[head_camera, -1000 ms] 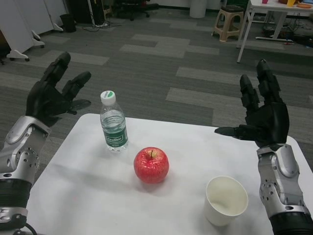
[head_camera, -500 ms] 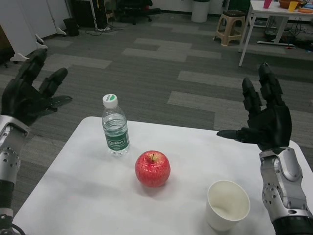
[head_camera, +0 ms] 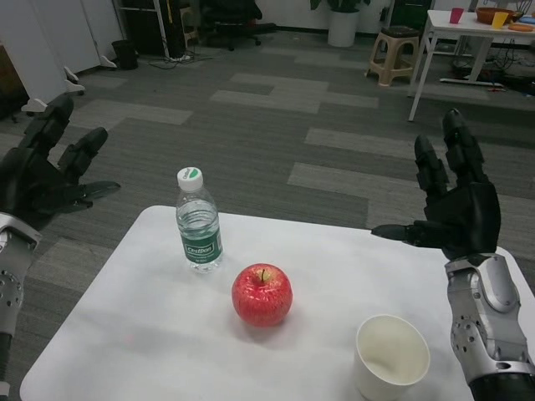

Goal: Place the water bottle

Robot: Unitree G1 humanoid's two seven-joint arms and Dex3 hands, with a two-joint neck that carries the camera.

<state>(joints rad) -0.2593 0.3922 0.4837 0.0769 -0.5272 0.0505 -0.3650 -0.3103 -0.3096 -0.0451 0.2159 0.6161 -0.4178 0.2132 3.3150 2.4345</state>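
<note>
1. Closest in, a white paper cup [head_camera: 392, 357] stands upright and empty on the white surface [head_camera: 134, 334], just inward of the right forearm and below the right robot hand.
2. A red apple [head_camera: 262, 294] sits stem up near the middle of the surface, between the two arms, down and inward from the right robot hand, apart from the cup.
3. The water bottle [head_camera: 198, 220] stands upright on the surface a little beyond the apple and toward the left robot hand. It is clear, with a white cap showing a green patch and a green label around its body. Nothing is touching it.
4. The right robot hand [head_camera: 456, 201] is raised over the right edge of the surface, fingers pointing up and spread apart, thumb stuck out toward the bottle, holding nothing.
5. The left robot hand [head_camera: 46, 171] hangs off the left side of the surface over the carpet, well apart from the bottle, fingers splayed and holding nothing.
6. Far behind both hands, grey carpet tiles [head_camera: 276, 100] stretch back to a beige stool [head_camera: 395, 54] and a white table [head_camera: 481, 33] with small coloured cups on it.
</note>
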